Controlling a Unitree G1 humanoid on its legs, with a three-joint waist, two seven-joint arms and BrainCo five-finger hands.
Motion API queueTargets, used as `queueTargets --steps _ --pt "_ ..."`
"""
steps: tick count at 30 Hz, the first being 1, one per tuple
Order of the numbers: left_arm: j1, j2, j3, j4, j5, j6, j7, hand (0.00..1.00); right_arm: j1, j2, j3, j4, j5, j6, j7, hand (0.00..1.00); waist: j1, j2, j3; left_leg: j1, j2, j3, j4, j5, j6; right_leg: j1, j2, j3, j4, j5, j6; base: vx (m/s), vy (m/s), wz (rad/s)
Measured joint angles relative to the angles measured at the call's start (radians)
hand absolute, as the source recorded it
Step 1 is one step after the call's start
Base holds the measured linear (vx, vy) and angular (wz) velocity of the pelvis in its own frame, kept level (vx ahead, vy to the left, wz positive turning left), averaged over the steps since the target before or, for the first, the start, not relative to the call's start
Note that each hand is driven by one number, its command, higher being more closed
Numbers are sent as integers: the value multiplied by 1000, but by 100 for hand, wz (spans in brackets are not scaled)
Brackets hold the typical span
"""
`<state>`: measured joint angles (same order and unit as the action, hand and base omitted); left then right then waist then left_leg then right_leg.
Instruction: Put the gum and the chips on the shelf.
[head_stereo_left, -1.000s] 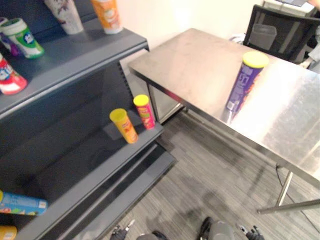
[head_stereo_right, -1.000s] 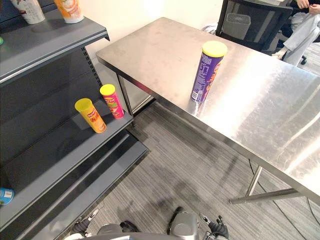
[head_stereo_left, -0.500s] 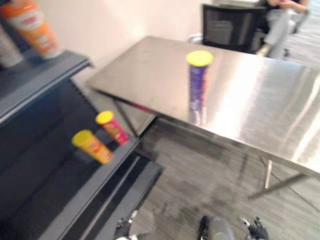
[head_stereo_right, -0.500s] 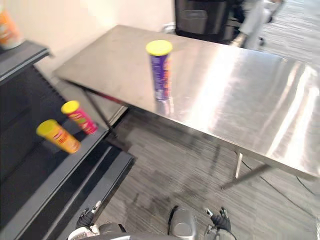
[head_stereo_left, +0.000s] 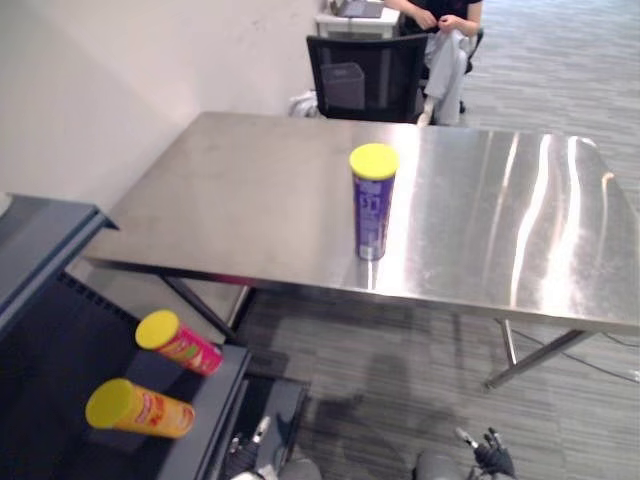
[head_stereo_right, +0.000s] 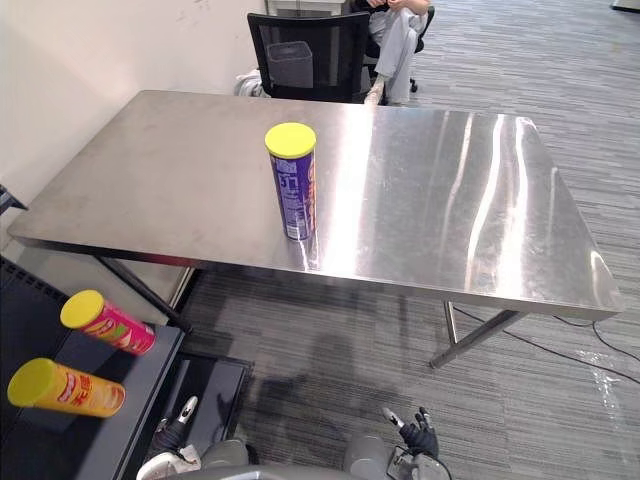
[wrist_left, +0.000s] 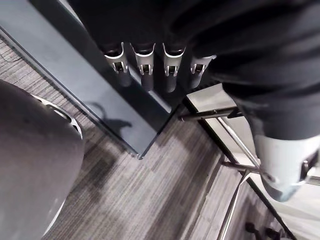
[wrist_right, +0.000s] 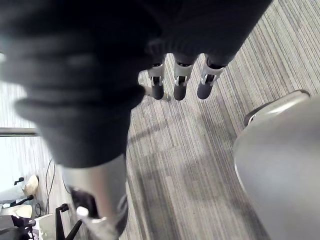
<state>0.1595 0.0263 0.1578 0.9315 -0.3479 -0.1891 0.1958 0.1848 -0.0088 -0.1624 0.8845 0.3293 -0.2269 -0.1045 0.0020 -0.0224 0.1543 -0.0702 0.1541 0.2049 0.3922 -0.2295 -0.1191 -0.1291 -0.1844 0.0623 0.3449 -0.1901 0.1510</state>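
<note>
Left hand (wrist_left: 144, 70): low at 7 o'clock, fingers slack, empty
Right hand (wrist_right: 181, 82): low at 5 o'clock, fingers slack, empty
Shelf (head_stereo_left: 50, 350): 8 o'clock, pink can (head_stereo_left: 182, 342) and orange can (head_stereo_left: 142, 409) standing there
Chips can (head_stereo_left: 372, 205): upright on table (head_stereo_left: 250, 190), 12 o'clock
Grasp: likely mid-body, below lid (head_stereo_left: 374, 160); tall, tips easily

label on purple chips can (head_stereo_left: 372, 203) illegible, no other readable text

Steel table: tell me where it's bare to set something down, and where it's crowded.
The steel table is bare all round the purple can: widest to its right, also to its left. Crowded: the shelf corner, where the pink can and yellow can sit.
</note>
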Motion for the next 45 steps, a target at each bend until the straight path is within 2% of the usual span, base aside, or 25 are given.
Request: queueTargets --steps 2,7,11,14,15,16,17,18,19,20,21,23,27,28,30,34,36,38,41,45 --pt "-6 3 -1 22 1 2 -2 0 -5 0 -14 20 1 -6 -1 0 0 0 -1 21 -4 7 -6 0 0 18 -4 -5 -32 31 4 84 108 -36" --pt "-8 2 -6 71 9 3 -6 0 -11 -13 -31 79 6 -42 -19 0 -1 24 -36 79 -6 32 -83 -1 2 30 10 -24 -146 142 2 -11 39 -55" --pt "-16 17 -25 94 9 -1 -6 0 -18 -13 -77 132 26 -44 -33 0 -3 14 -46 82 -16 31 -128 -20 14 40 6 -63 -255 202 9 -108 22 -33" --pt "-14 26 -35 104 8 -6 -4 0 -1 -14 -112 182 76 -45 -72 0 -5 -5 -58 76 -20 30 -139 -24 7 50 1 -89 -307 219 -11 -165 13 -10" --pt "-10 26 -35 106 11 -6 -2 0 12 -13 -119 193 102 -43 -89 0 -5 2 -69 75 -22 25 -159 -25 8 52 1 -111 -333 225 -33 -82 -6 -19" --pt "-8 25 -36 106 12 -8 -2 0 18 -11 -127 193 114 -43 -94 0 -3 -2 -74 76 -22 18 -170 -24 7 54 3 -120 -349 223 -41 -12 -20 -28" --pt "-4 25 -37 107 17 -12 0 0 20 -11 -148 193 134 -43 -105 0 -4 13 -80 80 -19 -6 -193 -24 7 71 10 -139 -379 221 -55 32 -26 -26" --pt "-1 27 -38 107 17 -14 0 0 20 -12 -164 193 153 -43 -110 0 -5 13 -83 85 -20 -15 -202 -21 2 71 12 -149 -385 224 -60 36 -27 -21" --pt "-1 29 -39 107 16 -15 0 0 25 -12 -189 193 165 -43 -117 0 -5 -4 -79 90 -25 -27 -202 -19 -1 76 15 -164 -388 230 -65 40 -26 -7" --pt "2 35 -45 106 17 -15 0 0 34 -14 -226 194 195 -44 -132 0 -4 8 -84 98 -18 -36 -208 -18 -3 84 24 -172 -390 234 -59 46 -32 1" --pt "4 36 -46 107 17 -15 -1 0 35 -17 -249 194 214 -44 -141 0 -4 -4 -85 109 -17 -46 -218 -17 -5 85 28 -176 -386 235 -58 104 -57 1" --pt "5 40 -46 106 17 -15 -2 0 31 -32 -307 194 267 -48 -153 0 -2 -1 -86 129 -9 -52 -237 -13 -13 90 38 -177 -374 249 -36 121 -48 -3" --pt "21 51 -33 90 41 -12 0 0 -15 -80 -448 167 352 -66 -175 0 -1 13 -88 150 10 -52 -253 -7 -16 99 61 -178 -381 262 -28 163 -1 -11" --pt "25 56 -24 59 48 -4 1 0 -26 -115 -510 105 382 -75 -182 0 -2 17 -90 162 8 -52 -265 -5 -14 100 61 -179 -388 263 -27 158 34 -4" --pt "25 57 1 29 48 -3 6 0 -38 -145 -546 31 387 -90 -201 0 -2 23 -94 162 1 -54 -269 -4 -13 102 55 -183 -396 264 -26 105 51 -1" --pt "32 66 29 -31 58 2 32 0 -55 -193 -559 -211 370 -133 -269 0 -7 13 -89 163 -14 -55 -269 -2 -11 117 41 -194 -413 266 -22 63 63 2" --pt "50 65 36 -60 82 7 36 0 -65 -197 -547 -393 291 -158 -319 0 -14 8 -90 163 -21 -54 -270 -2 -11 116 34 -194 -421 269 -18 30 39 0" --pt "74 66 37 -81 96 9 35 0 -70 -197 -528 -518 202 -157 -344 0 -19 6 -89 161 -23 -53 -270 -2 -11 115 32 -195 -424 271 -16 0 0 0" --pt "115 65 38 -104 136 13 17 0 -74 -199 -497 -701 81 -146 -331 0 -25 7 -89 158 -23 -51 -272 -2 -11 113 32 -194 -433 274 -11 0 0 0" --pt "121 66 36 -132 174 15 -12 0 -63 -200 -444 -893 -19 -98 -236 0 -26 6 -77 137 -22 -51 -275 -3 -10 81 34 -189 -428 276 -8 -32 -7 -3"
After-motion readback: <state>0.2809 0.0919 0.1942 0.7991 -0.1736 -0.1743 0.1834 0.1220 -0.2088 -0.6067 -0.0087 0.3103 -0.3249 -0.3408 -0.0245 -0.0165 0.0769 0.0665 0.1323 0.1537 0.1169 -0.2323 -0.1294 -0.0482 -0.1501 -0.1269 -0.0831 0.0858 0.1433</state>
